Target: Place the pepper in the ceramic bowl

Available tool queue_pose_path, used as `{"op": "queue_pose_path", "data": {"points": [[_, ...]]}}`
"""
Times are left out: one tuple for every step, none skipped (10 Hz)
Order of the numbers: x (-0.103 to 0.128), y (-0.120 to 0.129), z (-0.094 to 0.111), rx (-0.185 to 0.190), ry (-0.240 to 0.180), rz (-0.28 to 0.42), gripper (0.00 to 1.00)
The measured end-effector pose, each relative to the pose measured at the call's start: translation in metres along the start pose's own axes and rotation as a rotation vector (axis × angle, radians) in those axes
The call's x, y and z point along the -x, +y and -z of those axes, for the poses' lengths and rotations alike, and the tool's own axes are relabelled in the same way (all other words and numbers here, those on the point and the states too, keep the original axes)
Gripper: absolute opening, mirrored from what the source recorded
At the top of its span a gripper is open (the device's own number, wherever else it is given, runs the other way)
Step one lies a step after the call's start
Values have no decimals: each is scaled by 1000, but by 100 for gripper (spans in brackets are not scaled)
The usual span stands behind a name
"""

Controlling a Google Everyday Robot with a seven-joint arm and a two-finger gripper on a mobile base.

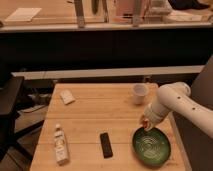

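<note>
The dark-green ceramic bowl (151, 146) with pale swirl lines sits near the front right corner of the wooden table (95, 117). My gripper (145, 123) hangs at the end of the white arm just above the bowl's far left rim. A small orange-red spot, the pepper (144, 125), shows at the gripper's tip, right over the rim. Whether the pepper is held or resting on the rim I cannot tell.
A small white cup (140, 93) stands behind the gripper near the table's right edge. A black remote-like bar (105, 144) lies left of the bowl. A small bottle (60, 145) lies at the front left. A pale packet (67, 97) lies at the back left.
</note>
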Motion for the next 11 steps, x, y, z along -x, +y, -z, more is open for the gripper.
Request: {"op": "queue_pose_path", "data": {"points": [[0,0,0,1,0,2,2],[0,1,0,3,-1,5,2],[1,1,0,4,-2,10,2],[1,2,0,6,-3,13,2],[2,2,0,7,-3,16,2],[2,3,0,8,-3,19,2],[2,3,0,10,-4,22,2],[2,3,0,11,-4,24,2],[2,3,1,12,-4,26,2],[3,4,0,13,-5,30,2],[3,4,1,14,-5,33,2]]}}
